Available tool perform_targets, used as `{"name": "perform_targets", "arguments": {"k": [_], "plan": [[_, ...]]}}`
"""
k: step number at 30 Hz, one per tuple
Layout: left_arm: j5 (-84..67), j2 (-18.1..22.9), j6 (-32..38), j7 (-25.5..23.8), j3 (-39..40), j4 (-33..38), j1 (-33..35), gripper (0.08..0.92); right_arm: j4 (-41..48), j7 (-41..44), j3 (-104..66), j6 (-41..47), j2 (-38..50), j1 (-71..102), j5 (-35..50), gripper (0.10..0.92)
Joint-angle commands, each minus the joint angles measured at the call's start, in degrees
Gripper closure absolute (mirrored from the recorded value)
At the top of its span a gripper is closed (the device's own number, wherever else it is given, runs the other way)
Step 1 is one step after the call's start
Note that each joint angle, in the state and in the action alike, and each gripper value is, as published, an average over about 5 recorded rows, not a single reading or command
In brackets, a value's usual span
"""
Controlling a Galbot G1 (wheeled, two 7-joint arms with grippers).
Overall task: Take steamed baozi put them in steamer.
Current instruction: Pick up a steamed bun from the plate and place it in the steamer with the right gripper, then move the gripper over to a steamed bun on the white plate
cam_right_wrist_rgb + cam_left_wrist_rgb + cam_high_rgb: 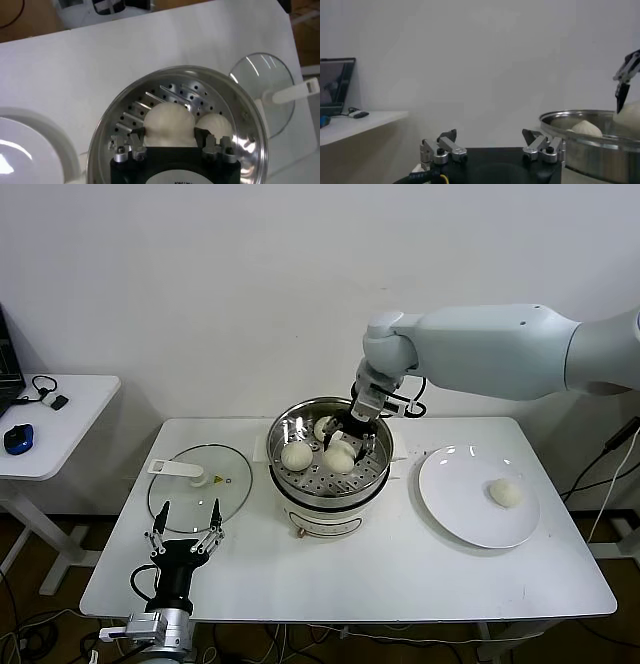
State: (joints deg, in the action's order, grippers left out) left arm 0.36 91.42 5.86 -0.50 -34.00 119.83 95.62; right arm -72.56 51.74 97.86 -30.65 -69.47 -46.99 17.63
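Observation:
The steel steamer (372, 476) stands mid-table on its white base. Three baozi are inside it: one at the left (296, 455), one at the back (322, 427), and one (340, 459) between the fingers of my right gripper (346, 442). The right wrist view shows that gripper (169, 136) shut on this baozi (169, 120), low over the perforated floor, beside another baozi (216, 126). A fourth baozi (505, 493) lies on the white plate (455, 509). My left gripper (185, 529) is open and empty, parked at the table's front left.
The glass lid (195, 489) with its white handle lies flat left of the steamer. A side table (60, 424) with a mouse and cables stands at the far left. The left wrist view shows the steamer rim (580, 140) to one side.

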Motion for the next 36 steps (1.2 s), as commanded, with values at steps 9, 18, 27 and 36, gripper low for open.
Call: {"name": "perform_targets", "arguments": {"k": [9, 18, 27, 36], "plan": [[-1.3, -0.04, 0.02, 0.05, -1.28, 0.16, -0.06, 0.177, 4.25, 2.81, -0.91, -4.68, -4.74, 5.5, -2.85, 0.342], [-1.7, -0.13, 0.21, 0.11, -1.51, 0.0, -0.08, 0.177, 6.23, 2.43, -0.59, -4.82, -5.83, 5.52, -2.67, 0.322], [-1.56, -0.21, 0.0, 0.06, -1.36, 0.24, -0.09, 0.177, 6.13, 0.92, -0.97, -4.95, -5.7, 3.8, -0.26, 0.205], [-1.45, -0.48, -0.24, -0.07, -1.07, 0.76, 0.08, 0.177, 2.69, 2.97, 6.86, -0.84, -1.48, -5.2, 5.44, 0.203]]}}
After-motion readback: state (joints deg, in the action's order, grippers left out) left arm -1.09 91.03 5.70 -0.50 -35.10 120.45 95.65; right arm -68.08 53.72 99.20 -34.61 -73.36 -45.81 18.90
